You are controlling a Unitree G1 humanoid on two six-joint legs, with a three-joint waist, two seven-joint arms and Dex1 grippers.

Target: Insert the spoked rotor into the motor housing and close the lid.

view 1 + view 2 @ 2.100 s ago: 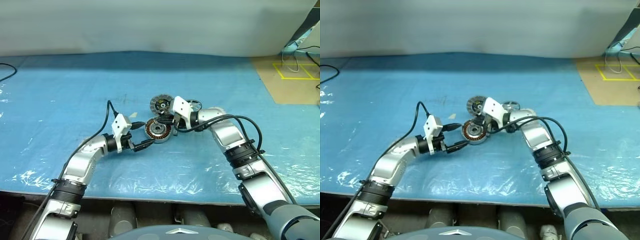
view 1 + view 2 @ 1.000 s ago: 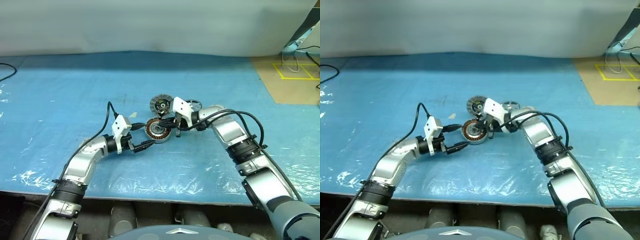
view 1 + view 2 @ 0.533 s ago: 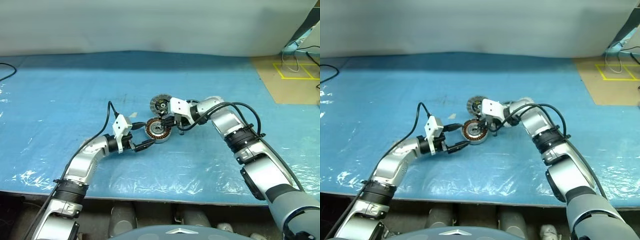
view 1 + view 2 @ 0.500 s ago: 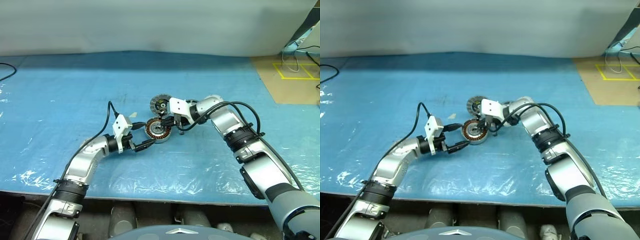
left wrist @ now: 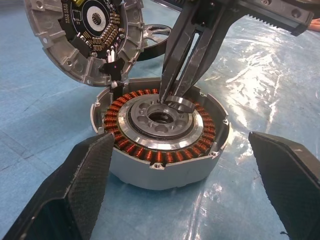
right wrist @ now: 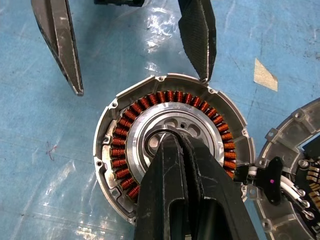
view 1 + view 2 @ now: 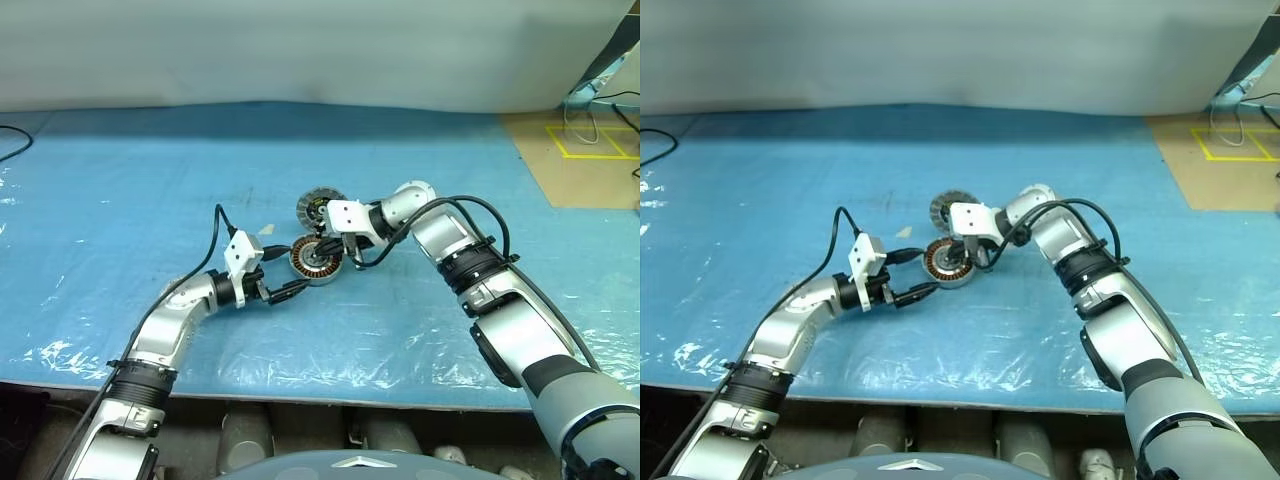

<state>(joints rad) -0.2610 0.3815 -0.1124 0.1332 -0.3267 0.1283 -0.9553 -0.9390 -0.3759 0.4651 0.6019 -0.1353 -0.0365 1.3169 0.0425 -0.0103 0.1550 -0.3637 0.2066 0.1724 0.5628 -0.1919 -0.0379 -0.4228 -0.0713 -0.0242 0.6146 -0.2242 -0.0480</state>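
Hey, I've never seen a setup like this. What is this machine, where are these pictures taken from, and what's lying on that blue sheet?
It is a two-armed humanoid robot. Two pictures look down from its head; the other two come from a camera on each wrist. On the blue sheet lies a motor housing ringed with copper windings. Its lid leans just behind it, and a spoked rotor lies behind that. The left gripper is open, one finger on each side of the housing, holding nothing. The right gripper is shut, with its tips down in the housing's centre. The rotor is not yet inserted.
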